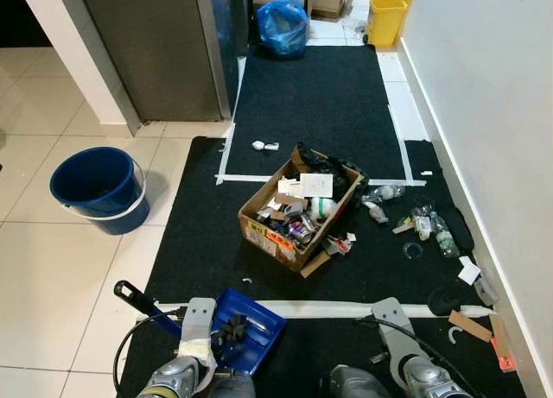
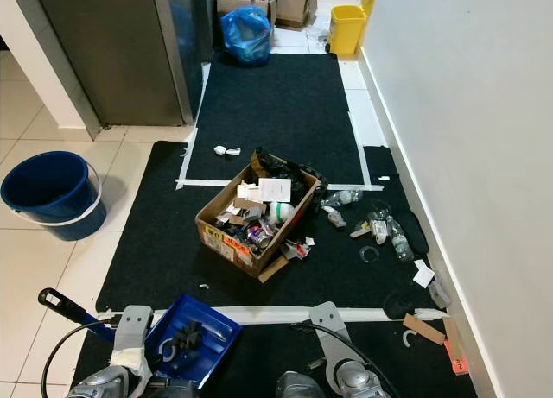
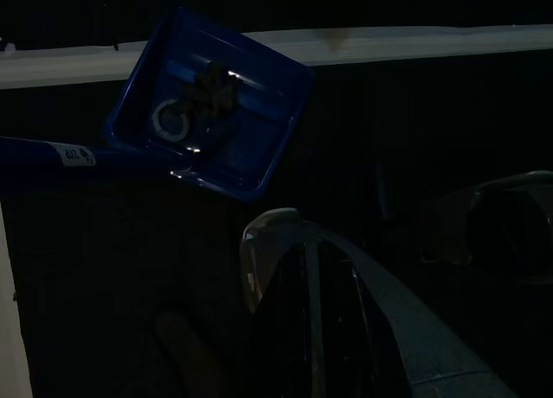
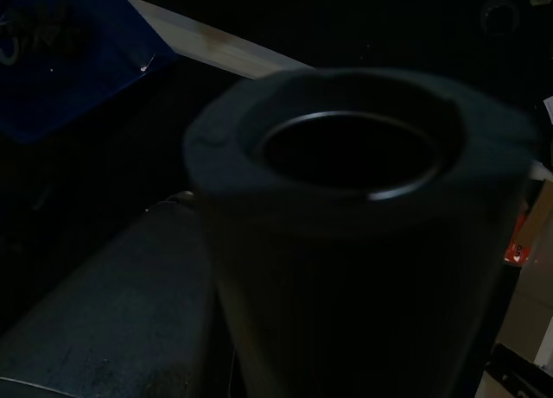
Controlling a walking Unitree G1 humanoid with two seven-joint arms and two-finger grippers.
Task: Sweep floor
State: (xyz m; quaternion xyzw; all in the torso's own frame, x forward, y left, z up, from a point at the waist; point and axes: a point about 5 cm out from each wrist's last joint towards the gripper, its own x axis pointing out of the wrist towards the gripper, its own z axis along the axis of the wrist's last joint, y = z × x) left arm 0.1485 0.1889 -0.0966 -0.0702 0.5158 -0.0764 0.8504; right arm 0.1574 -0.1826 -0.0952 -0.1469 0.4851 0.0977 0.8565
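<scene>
A blue dustpan (image 1: pixel 249 331) lies on the black mat (image 1: pixel 207 234) at the near edge, its long handle ending in a black grip (image 1: pixel 128 290). Dark scraps and a small ring sit in its tray (image 3: pixel 203 104). My left arm (image 1: pixel 197 333) hangs right beside the pan, my right arm (image 1: pixel 399 342) low on the other side. Litter is scattered on the mat by the wall: plastic bottles (image 1: pixel 436 230), a clear ring (image 1: pixel 412 250), paper scraps (image 1: pixel 469 270), a cardboard strip (image 1: pixel 471 326). A dark tube (image 4: pixel 354 156) stands close before the right wrist camera.
An open cardboard box (image 1: pixel 270 236) packed with rubbish stands mid-mat. A blue bucket (image 1: pixel 95 186) sits on the tiles to the left. A white wall (image 1: pixel 492 87) runs along the right. A steel cabinet (image 1: pixel 155 44), blue bag (image 1: pixel 282 27) and yellow bin (image 1: pixel 384 18) lie ahead.
</scene>
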